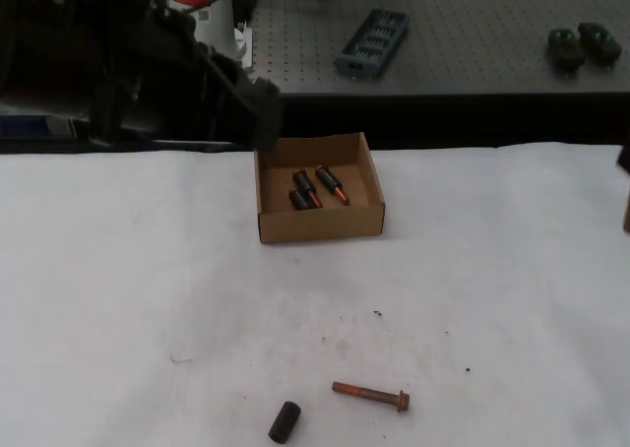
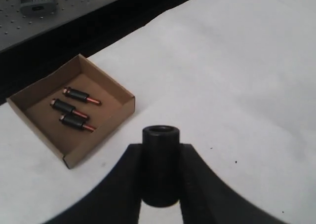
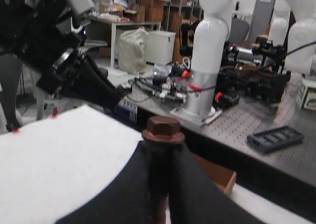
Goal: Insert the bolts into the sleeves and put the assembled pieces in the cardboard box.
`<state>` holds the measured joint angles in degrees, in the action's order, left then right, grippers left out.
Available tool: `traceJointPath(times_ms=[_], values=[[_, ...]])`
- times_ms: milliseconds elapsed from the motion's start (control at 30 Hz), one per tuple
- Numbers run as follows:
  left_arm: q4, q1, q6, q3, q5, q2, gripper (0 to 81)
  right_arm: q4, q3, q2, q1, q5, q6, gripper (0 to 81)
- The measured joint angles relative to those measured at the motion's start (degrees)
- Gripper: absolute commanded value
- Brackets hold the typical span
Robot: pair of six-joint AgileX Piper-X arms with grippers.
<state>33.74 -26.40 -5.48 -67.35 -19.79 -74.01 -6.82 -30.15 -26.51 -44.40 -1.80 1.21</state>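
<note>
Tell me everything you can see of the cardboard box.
The cardboard box is a shallow, open-topped tray of plain brown card with low upright walls. It sits flat on the white sheet, near the sheet's far edge. Three assembled pieces lie on its floor, roughly parallel, each a black sleeve with a copper-coloured bolt tip sticking out. A dark arm hangs near its far left corner; they do not touch.

White sheet, blue slotted case, perforated table
</note>
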Motion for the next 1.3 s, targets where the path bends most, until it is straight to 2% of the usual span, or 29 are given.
traceJointPath(times_ms=[167, 400, 433, 500, 667, 800, 1133, 1300], values=[[-4.58, 0.00, 1.34, 1.78, -2.67, 0.71, 0.6, 6.08, -1.17, -7.41, 0.24, 0.69, 0.59, 5.5], [-21.70, 0.00, 3.60, 13.18, -5.12, 3.73, 0.6, 9.22, -5.71, -18.15, 5.41, 5.85, -0.09, 5.5], [-24.37, 0.00, 3.94, 14.86, -5.37, 3.93, 0.6, 10.01, -7.15, -20.31, 8.01, 8.55, -0.85, 5.5], [-30.33, 0.00, 5.48, 17.86, -6.20, 4.03, 0.6, 10.67, -7.88, -21.53, 9.43, 10.18, -1.21, 5.5], [-46.35, 0.00, 9.83, 26.23, -7.44, 4.03, 0.6, 16.85, -8.99, -27.99, 16.84, 19.93, -5.39, 5.5], [-55.51, 0.00, 11.10, 32.36, -7.43, 4.12, 0.6, 21.19, -8.97, -34.03, 20.49, 27.02, -8.08, 5.5], [-63.21, 0.00, 11.10, 36.83, -7.43, 2.67, 0.6, 31.22, -8.97, -46.45, 21.30, 35.10, -8.45, 5.5], [-63.94, 0.00, 11.10, 36.81, -9.89, -0.18, 0.6, 36.30, -8.97, -49.62, 21.09, 39.73, -9.78, 5.5]])
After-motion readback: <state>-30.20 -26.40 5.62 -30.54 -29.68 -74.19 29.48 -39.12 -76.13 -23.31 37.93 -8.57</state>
